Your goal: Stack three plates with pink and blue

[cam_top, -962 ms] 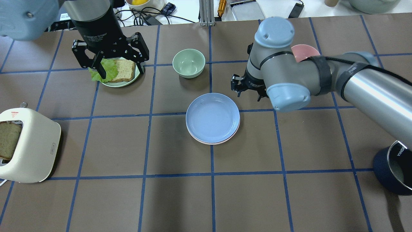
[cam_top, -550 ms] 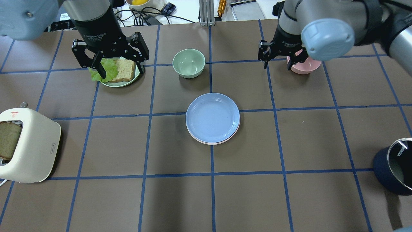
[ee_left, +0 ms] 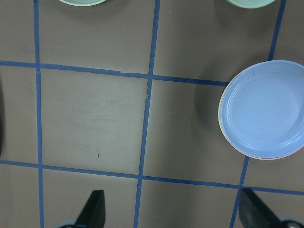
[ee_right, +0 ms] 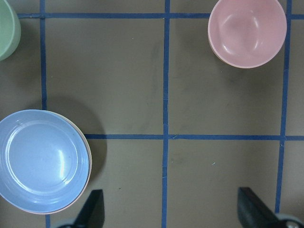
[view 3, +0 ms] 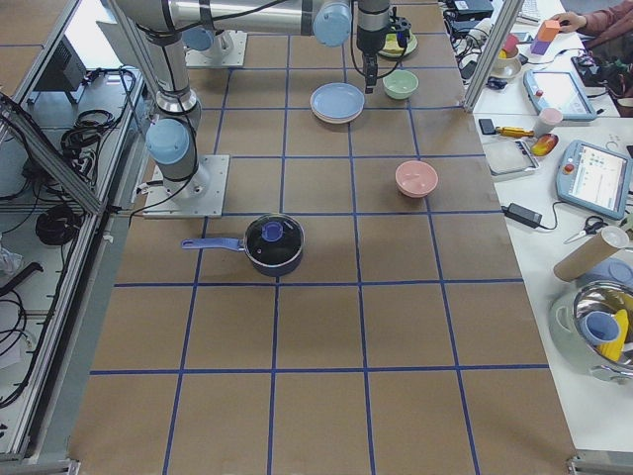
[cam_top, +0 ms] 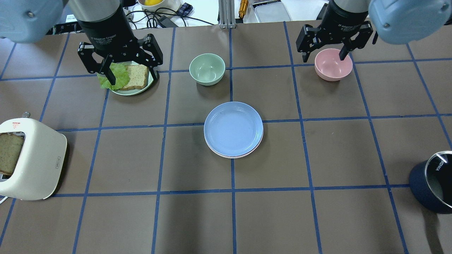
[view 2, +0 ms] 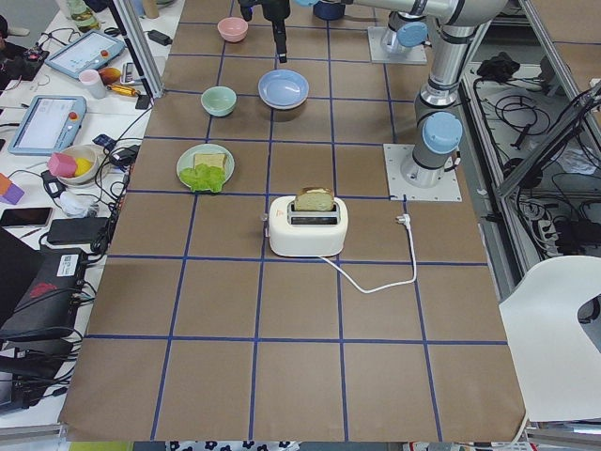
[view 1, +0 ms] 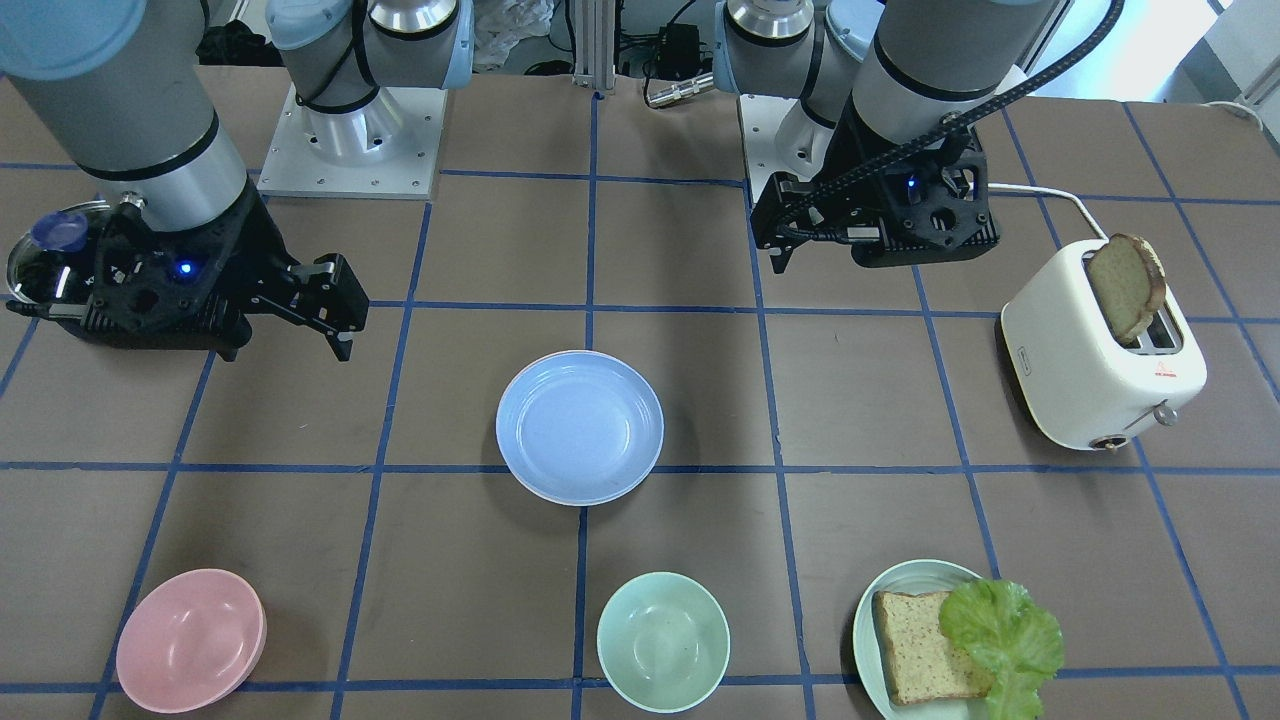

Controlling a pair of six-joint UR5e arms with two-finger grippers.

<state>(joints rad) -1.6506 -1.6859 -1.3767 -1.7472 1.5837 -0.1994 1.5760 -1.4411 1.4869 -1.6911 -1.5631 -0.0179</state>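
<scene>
Though the left gripper [cam_top: 134,81] and right gripper [cam_top: 323,59] hang spread and empty, a stray dip could shove the blue plate [cam_top: 233,127] (slightly offset on its stack) askew.

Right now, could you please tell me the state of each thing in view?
blue plate: upright, empty, stacked on top
left gripper: open, empty
right gripper: open, empty
toaster: bread slice raised in slot
pot: lid on
pink bowl: upright, empty
mint bowl: upright, empty
green plate: holds bread and lettuce

The light is bright and even, from above. The blue plate [cam_top: 233,128] and the mint bowl [cam_top: 207,68] throw soft shadows on the desk [cam_top: 317,218]. Pictures are sharp; the plate shows weak glare.
</scene>
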